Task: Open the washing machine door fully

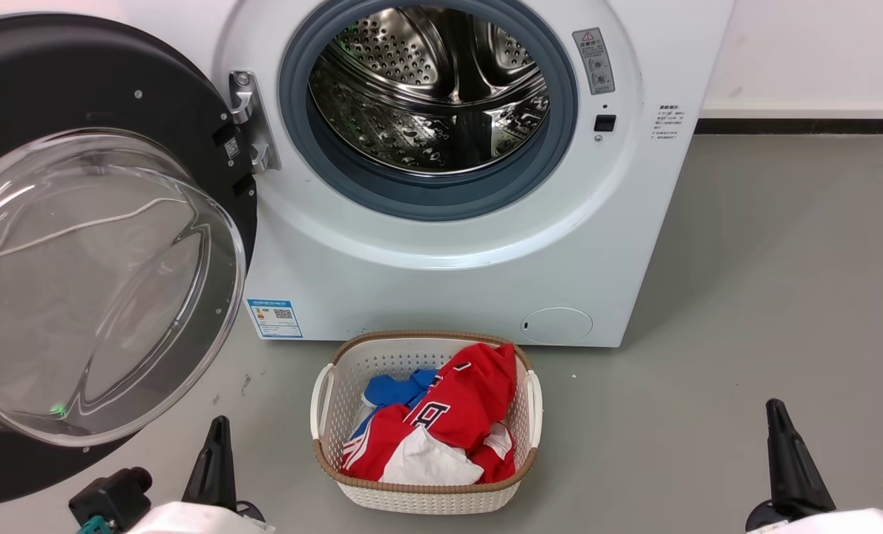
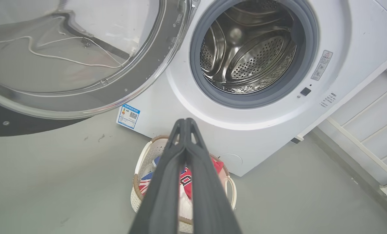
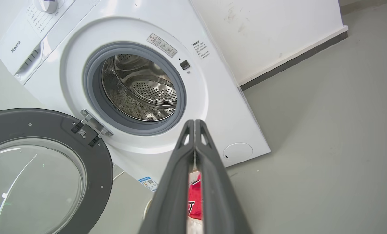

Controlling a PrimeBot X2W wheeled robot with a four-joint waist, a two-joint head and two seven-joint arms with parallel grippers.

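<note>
The washing machine [image 1: 427, 274] stands white and square before me, its steel drum [image 1: 434, 89] bare inside the grey gasket. The washing machine door [image 1: 78, 81], a black disc with a bulging clear glass bowl [image 1: 93, 282], is swung wide to the left on its metal hinge [image 1: 252, 122]. My left gripper [image 1: 215, 452] hovers high above the floor, just right of the door's lower edge and apart from it. The left wrist view shows it [image 2: 185, 122] shut on nothing. My right gripper [image 1: 783, 445] sits at the lower right, far from the door, its fingers [image 3: 195, 122] pressed together and empty.
A white laundry basket [image 1: 427, 493] with a wicker rim sits on the grey floor in front of the machine, between my grippers, holding red, blue and white clothes [image 1: 464, 408]. A white wall with a dark skirting [image 1: 805, 126] runs to the right of the machine.
</note>
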